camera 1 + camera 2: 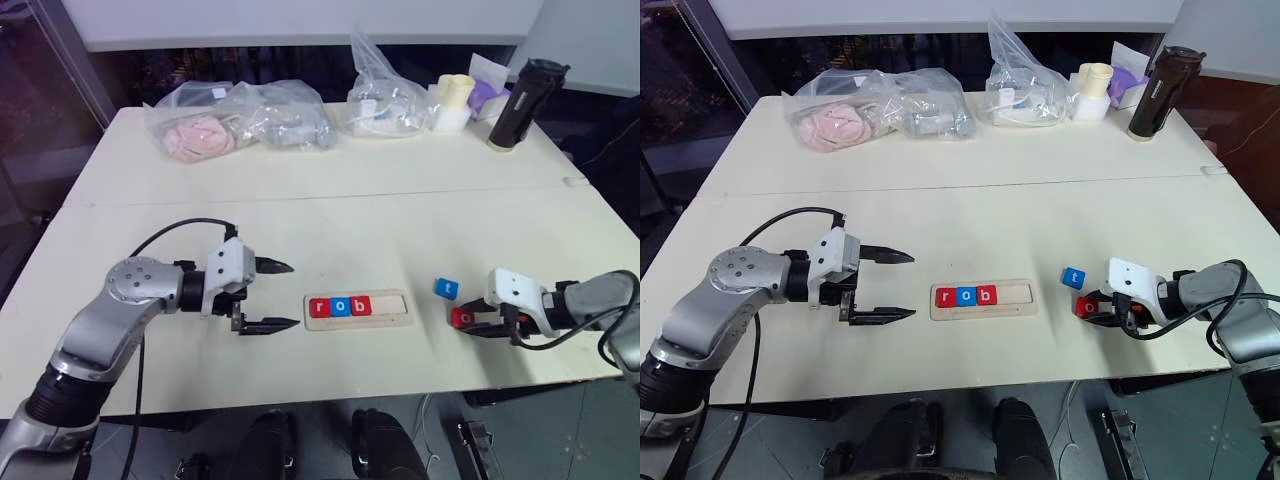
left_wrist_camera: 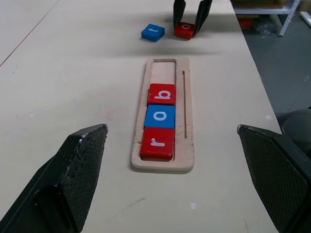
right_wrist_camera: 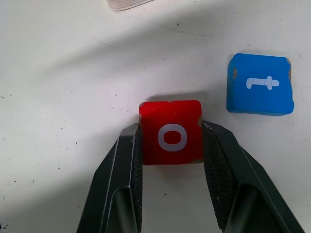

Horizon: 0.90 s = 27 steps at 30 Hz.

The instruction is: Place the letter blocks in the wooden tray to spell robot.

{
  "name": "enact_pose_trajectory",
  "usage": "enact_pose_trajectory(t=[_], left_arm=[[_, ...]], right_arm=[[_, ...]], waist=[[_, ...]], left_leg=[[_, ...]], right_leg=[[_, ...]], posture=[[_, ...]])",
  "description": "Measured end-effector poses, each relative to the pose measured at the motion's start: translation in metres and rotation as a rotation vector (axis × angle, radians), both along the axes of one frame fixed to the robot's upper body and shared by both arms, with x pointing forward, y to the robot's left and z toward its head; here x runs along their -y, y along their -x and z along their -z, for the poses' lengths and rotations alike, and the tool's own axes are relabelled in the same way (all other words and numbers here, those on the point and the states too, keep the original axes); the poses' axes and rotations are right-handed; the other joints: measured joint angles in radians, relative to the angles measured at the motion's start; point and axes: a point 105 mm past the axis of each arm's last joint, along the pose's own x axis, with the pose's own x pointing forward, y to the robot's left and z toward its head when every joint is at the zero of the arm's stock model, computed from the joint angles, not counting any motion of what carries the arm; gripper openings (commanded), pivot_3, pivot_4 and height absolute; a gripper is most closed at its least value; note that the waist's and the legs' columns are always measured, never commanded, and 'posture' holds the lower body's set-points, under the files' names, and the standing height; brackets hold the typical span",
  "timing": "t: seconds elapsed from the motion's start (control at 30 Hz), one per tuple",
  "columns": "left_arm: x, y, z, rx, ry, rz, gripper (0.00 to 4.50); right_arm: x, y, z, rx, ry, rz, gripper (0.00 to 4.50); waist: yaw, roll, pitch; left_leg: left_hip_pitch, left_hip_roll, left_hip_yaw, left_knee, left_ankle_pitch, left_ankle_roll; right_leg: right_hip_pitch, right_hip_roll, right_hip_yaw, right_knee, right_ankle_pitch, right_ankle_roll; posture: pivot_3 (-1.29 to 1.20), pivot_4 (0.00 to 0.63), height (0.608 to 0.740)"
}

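Red o block (image 3: pixel 171 138) sits clamped between the right gripper (image 1: pixel 478 322) fingers, on the table well to the right of the wooden tray (image 1: pixel 392 317); tray's long axis runs left-right, empty slots nearest that arm; left gripper (image 1: pixel 283 296) wide, idle left of tray.

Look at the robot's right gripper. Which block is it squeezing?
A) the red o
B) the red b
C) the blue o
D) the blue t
A: the right gripper has its fingers pressed against both sides of the red o block, on the table beside the blue t block.
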Motion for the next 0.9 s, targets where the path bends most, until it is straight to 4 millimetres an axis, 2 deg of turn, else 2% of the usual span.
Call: enact_pose_trajectory(t=[0.07,0.2,0.27,0.43,0.57,0.9], left_arm=[[0.000,0.000,0.000,0.000,0.000,-0.001,4.50],[0.000,0.001,0.000,0.003,0.001,0.001,4.50],[0.001,0.001,-0.001,0.006,0.002,0.004,4.50],[0.002,0.001,-0.002,0.006,0.009,0.004,4.50],[0.001,0.003,-0.003,0.001,0.011,0.001,4.50],[0.000,0.006,-0.003,0.005,0.011,-0.021,4.50]], right_arm=[[-0.010,-0.001,-0.008,0.010,-0.014,-0.024,1.14],[-0.051,-0.009,-0.034,0.083,-0.039,-0.165,1.14],[-0.068,-0.009,-0.034,0.083,-0.056,-0.215,1.14],[-0.096,-0.017,-0.021,0.056,-0.064,-0.277,1.14],[-0.103,-0.023,-0.010,0.036,-0.053,-0.291,1.14],[-0.109,-0.033,-0.006,0.040,-0.040,-0.311,1.14]], waist=[[-0.003,0.000,0.000],[-0.005,0.000,0.000],[-0.002,0.000,0.000],[0.004,0.000,0.000],[0.011,0.000,0.000],[0.013,0.000,0.000]], left_leg=[[0.000,0.000,0.000,0.000,0.000,0.000],[0.001,0.000,0.000,0.000,0.000,0.000],[0.001,0.000,0.000,0.000,0.000,0.000],[0.001,-0.001,0.000,0.000,0.000,0.000],[0.001,-0.001,0.000,0.000,0.000,0.000],[0.001,-0.001,0.000,0.000,0.000,-0.001]], right_leg=[[0.000,0.000,0.000,0.000,0.000,0.000],[0.000,0.000,0.000,0.002,0.000,0.000],[0.000,0.000,0.000,0.002,0.000,0.000],[0.000,-0.002,0.000,0.001,0.000,0.000],[-0.001,-0.002,0.000,0.001,0.000,0.000],[-0.001,-0.002,0.000,0.002,0.000,-0.001]], posture=[[0.00,0.150,0.740],[0.00,0.150,0.740],[0.00,0.150,0.740],[0.00,0.150,0.740],[0.00,0.150,0.740],[0.00,0.150,0.740]])
